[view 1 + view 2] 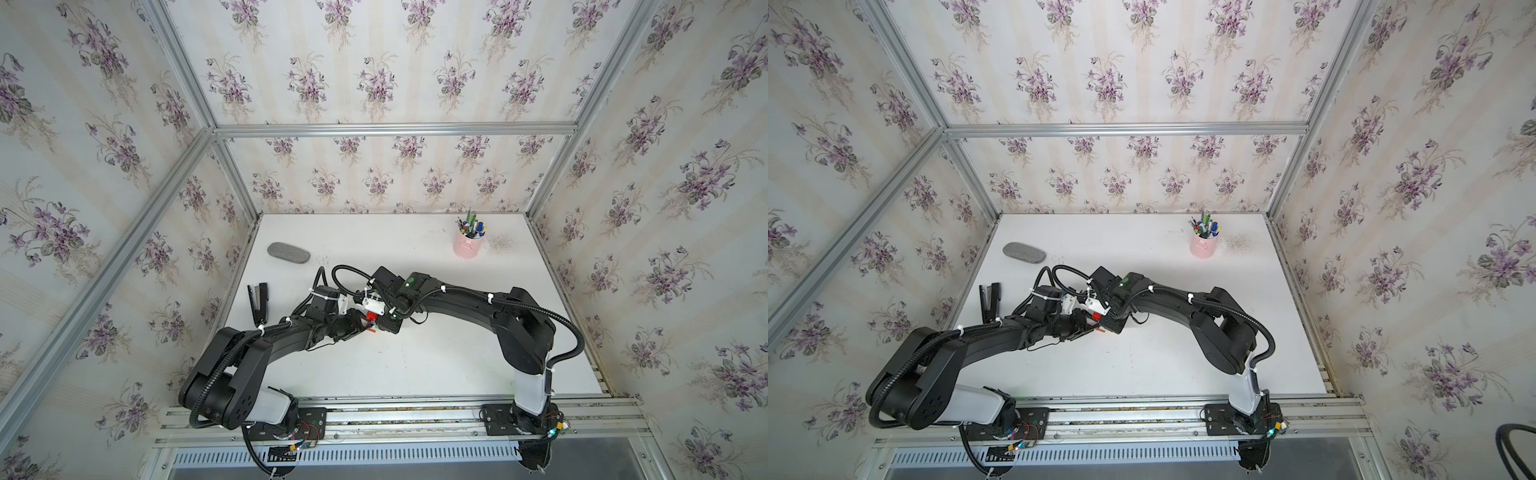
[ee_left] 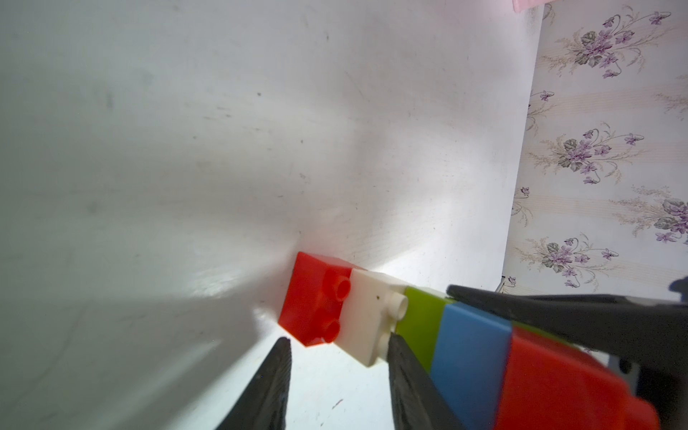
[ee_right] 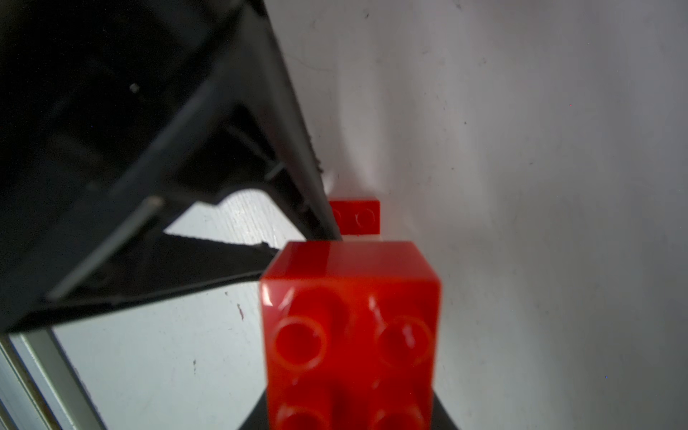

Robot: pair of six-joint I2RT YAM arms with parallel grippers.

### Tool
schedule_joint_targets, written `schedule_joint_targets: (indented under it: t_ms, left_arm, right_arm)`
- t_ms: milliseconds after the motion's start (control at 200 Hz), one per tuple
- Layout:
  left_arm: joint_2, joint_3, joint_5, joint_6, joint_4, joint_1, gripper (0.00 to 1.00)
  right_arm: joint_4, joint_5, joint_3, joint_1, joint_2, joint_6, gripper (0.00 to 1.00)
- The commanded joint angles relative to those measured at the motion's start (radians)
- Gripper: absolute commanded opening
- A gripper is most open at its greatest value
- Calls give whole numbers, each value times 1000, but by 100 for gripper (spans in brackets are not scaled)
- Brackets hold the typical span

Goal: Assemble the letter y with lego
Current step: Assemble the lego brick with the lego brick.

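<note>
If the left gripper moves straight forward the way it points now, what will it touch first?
Probably the red end brick of the letter y: it lies directly ahead of the open left gripper, with the white brick next to it about as near. Depth is unclear.

Left arm (image 1: 266,345): I stretch low and forward, elbow bent, forearm aimed at my other wrist.
Right arm (image 1: 523,324): I arch inward, wrist tipped down.
Left gripper (image 2: 338,340): my fingers stand apart, gripping nothing.
Right gripper (image 3: 350,413): clamped tight on the letter y (image 2: 473,346).
Wrists: close together, almost meeting.
</note>
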Motion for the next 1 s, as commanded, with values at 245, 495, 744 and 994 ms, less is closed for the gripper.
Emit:
schedule_joint_targets:
  t_ms: [245, 495, 744, 994]
  left_arm:
    - [10, -38, -111, 6, -197, 7, 46]
    - [14, -68, -78, 1, -152, 31, 46]
    - [22, -88, -65, 1, -132, 45, 46]
    - [34, -98, -49, -8, -108, 58, 46]
  right_arm:
    - [20, 61, 4, -4, 18, 12, 18]
    - [20, 59, 3, -3, 18, 15, 18]
    - [19, 60, 7, -3, 24, 17, 18]
    - [0, 71, 18, -3, 36, 15, 18]
